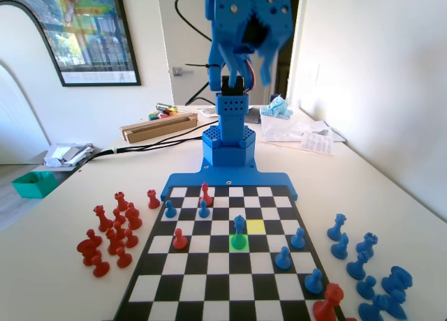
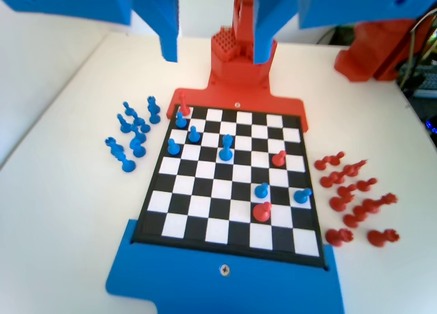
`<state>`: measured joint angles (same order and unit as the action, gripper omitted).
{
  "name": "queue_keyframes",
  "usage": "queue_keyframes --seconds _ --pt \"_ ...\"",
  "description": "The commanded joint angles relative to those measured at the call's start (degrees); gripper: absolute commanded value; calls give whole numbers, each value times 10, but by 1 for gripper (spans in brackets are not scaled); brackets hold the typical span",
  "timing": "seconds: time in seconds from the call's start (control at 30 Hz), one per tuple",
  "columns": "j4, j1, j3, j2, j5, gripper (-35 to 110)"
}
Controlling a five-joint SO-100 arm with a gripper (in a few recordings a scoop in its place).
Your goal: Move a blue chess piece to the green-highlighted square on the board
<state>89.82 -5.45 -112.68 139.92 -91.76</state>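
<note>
Blue plastic is standing on green in the fixed view: the blue chess piece (image 1: 239,232) is sitting upright on the green-highlighted square (image 1: 239,243), and the yellow square (image 1: 255,226) is lying just beside that green one, on its right. The board (image 1: 209,282) is carrying several blue pawns and three red pieces around the green square, while loose red pieces (image 1: 112,230) are crowding the bench (image 1: 56,265) off the board's left edge and loose blue pieces (image 1: 367,272) off its right. The pincer (image 1: 248,59) is hanging high above the board's far end, its jaws apart and holding nothing.

In the wrist view, the pincer (image 2: 215,48) is reaching down from above with a narrow gap between its jaws. Below it, the blue chess piece (image 2: 226,147) is standing upright near the middle of the board (image 2: 205,225), well apart from the pincer.
</note>
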Motion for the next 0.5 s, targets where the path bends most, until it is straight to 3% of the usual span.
queue_keyframes --seconds 0.0,0.47 --pt "39 -17 -2 85 -30 10" --pt "45 -16 -83 241 -85 3"
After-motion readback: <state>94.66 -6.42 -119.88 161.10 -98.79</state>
